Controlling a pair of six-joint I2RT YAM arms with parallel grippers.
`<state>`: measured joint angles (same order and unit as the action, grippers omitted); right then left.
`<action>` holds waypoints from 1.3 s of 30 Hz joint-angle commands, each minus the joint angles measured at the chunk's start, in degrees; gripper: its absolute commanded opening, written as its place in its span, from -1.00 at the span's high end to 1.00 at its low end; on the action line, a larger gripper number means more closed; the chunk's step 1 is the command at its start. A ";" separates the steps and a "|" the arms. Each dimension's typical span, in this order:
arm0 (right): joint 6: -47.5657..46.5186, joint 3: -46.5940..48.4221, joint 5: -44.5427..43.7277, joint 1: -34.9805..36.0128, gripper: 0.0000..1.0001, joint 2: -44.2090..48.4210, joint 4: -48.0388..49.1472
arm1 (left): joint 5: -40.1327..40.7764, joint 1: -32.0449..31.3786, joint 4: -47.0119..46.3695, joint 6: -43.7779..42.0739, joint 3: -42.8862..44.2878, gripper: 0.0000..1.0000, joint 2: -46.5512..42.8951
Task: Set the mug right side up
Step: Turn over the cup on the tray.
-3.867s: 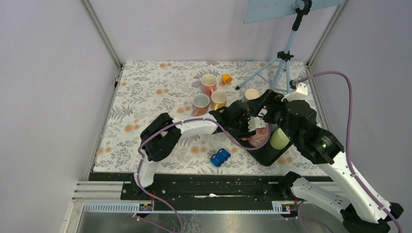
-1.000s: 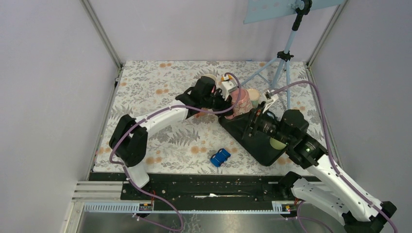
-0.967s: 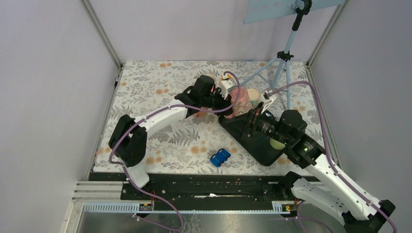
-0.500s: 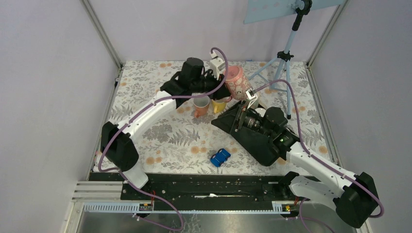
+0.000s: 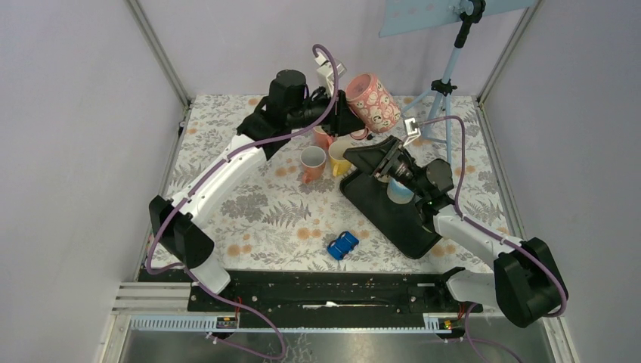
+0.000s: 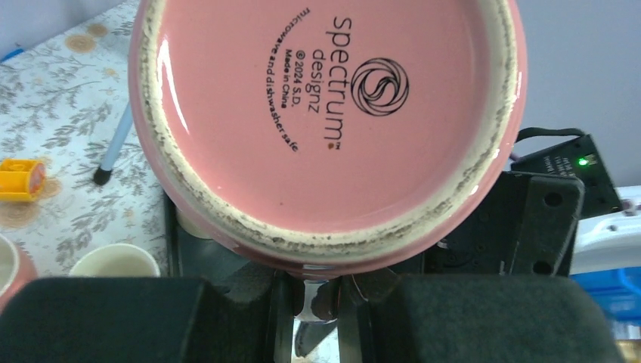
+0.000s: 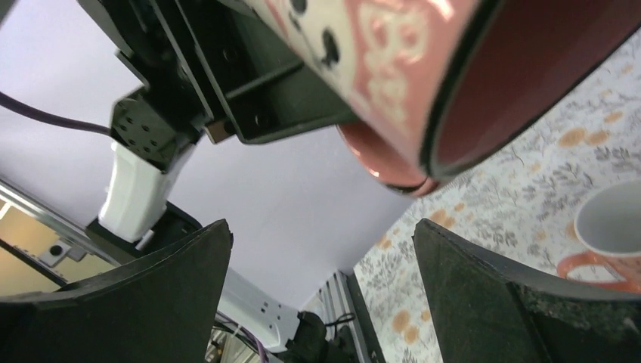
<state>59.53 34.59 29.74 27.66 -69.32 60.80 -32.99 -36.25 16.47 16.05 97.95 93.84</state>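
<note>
Tabletop: your floral-print tabletop (image 5: 227, 144) carries everything here except the mug.
Left arm: it stretches from its near-left base to the back middle, with the wrist raised high.
Upright cups: an orange cup (image 5: 311, 161) and a yellow cup (image 5: 339, 156) stand mouth up, just beside each other, below that wrist. A third pinkish cup behind them is mostly hidden by the arm.
Toy car: a blue toy car (image 5: 342, 245) lies near the front edge, well apart from the cups.
Left tool: the left tool (image 6: 317, 306) is clenched on the mug. Your left wrist view shows it pinching at the lower edge of the base, on what looks like the handle.
Mug: the pink patterned mug (image 5: 373, 101) hangs in the air above the back of the tabletop. It is tipped onto its side, with its printed base facing the left wrist and its open mouth turned toward the right arm. It is not right side up.
Right tool: the right tool (image 7: 321, 227) is released, its fingers spread wide. It points left, nearly level, past the near side of the mug, apart from the rim.
Tray: a black tray (image 5: 378, 215) lies at an angle right of the middle, under the right arm. A pale cup (image 5: 399, 190) stands on it.
Tripod: a light blue tripod (image 5: 444, 87) stands at the far right corner.
</note>
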 commanded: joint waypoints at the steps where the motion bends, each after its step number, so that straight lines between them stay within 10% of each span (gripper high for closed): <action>1: 4.64 0.95 1.65 -1.98 -0.93 -0.82 13.99 | -3.40 0.21 -10.66 6.74 5.26 1.00 -4.14; 20: 4.28 0.26 -9.78 -2.26 -0.64 3.33 10.77 | -0.34 0.26 -16.26 17.07 2.25 1.00 -7.34; 39: 5.80 10.78 -1.22 -2.55 -0.33 0.44 10.09 | -2.35 0.28 -20.36 24.50 0.95 1.00 -8.98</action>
<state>64.62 41.17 24.84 25.43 -69.04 68.60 -34.00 -36.25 6.61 40.03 97.03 90.02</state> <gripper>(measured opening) 0.675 0.242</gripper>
